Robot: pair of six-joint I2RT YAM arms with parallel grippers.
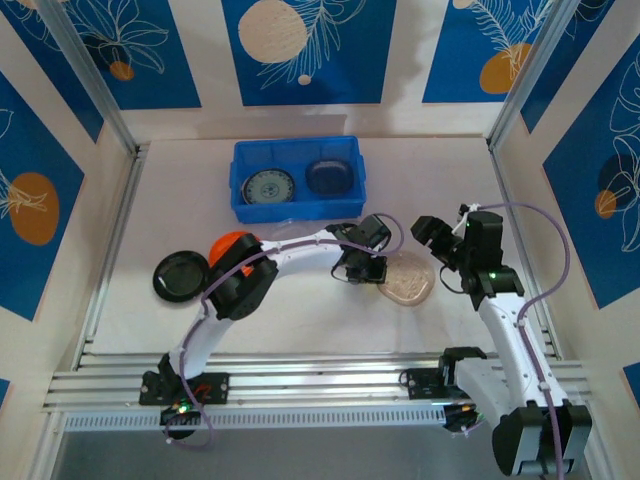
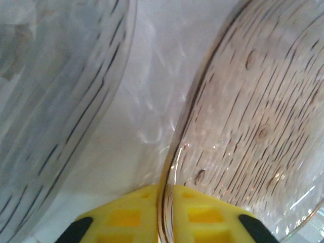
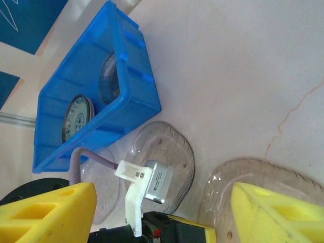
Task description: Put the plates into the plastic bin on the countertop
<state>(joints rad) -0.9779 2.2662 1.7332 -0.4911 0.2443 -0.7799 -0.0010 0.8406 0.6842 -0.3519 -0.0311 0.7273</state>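
Left gripper (image 2: 164,192) is closed on the rim of a smoky translucent plate (image 2: 253,126); the wrist view shows that rim pinched edge-on between the two yellow fingers (image 2: 121,217). Seen from above, the plate lies on the countertop (image 1: 300,320) right of centre. It is near the front right corner of the plastic bin (image 1: 296,143) but outside it, with the left gripper at its left edge (whether the plate is raised off the surface cannot be told). A clear ribbed plate (image 2: 50,101) sits just beside it. Right gripper (image 1: 438,250) hangs at the smoky plate's right side, jaws wide apart, holding nothing. The bin holds a teal-grey patterned plate (image 1: 267,188) on its left and a dark translucent plate (image 1: 328,176) on its right. An orange plate (image 1: 230,243), partly hidden by the left arm, and a black plate (image 1: 180,275) lie on the countertop further left.
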